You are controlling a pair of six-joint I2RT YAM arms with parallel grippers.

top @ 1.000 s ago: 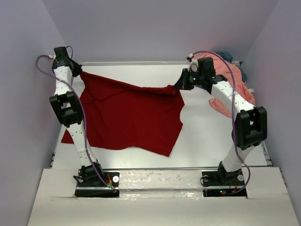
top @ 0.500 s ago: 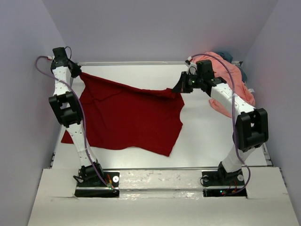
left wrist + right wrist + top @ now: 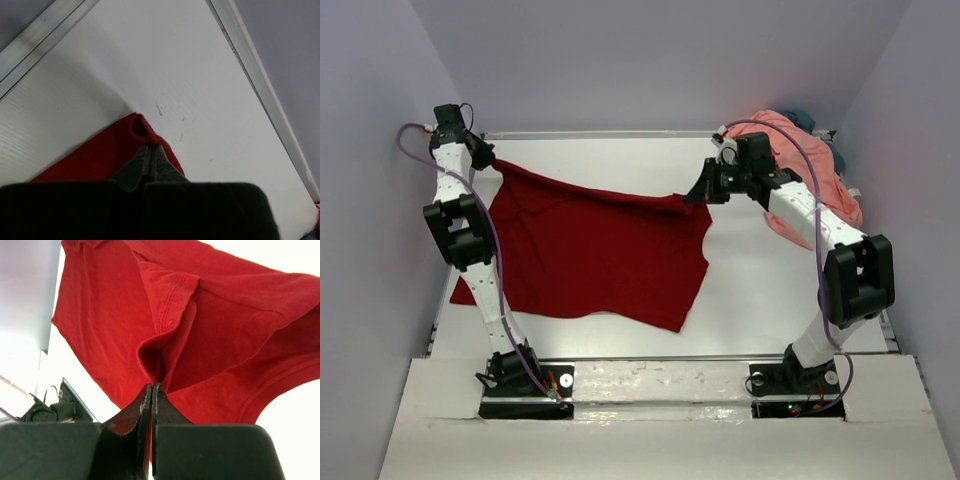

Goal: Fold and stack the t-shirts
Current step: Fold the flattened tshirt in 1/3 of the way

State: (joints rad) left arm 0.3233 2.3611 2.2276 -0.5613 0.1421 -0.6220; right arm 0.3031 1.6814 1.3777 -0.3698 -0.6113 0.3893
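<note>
The dark red t-shirt point(image 3: 590, 250) is stretched between both grippers, its far edge lifted and its near part lying on the white table point(image 3: 760, 290). My left gripper point(image 3: 488, 157) is shut on the shirt's far left corner; the left wrist view shows the cloth point(image 3: 100, 155) pinched at the jaw tips point(image 3: 151, 147). My right gripper point(image 3: 692, 195) is shut on the far right corner; the right wrist view shows a bunched fold point(image 3: 165, 330) held at the tips point(image 3: 151, 386). The salmon pink shirt point(image 3: 800, 160) lies heaped at the far right, with the slate blue-grey shirt point(image 3: 803, 118) peeking out behind it.
A metal rail point(image 3: 600, 134) runs along the table's far edge, also seen in the left wrist view point(image 3: 260, 85). Lilac walls close in on the left, back and right. The right arm's links pass in front of the pink heap.
My right gripper has moved a little toward me with the shirt corner. The left gripper has shifted slightly toward me.
</note>
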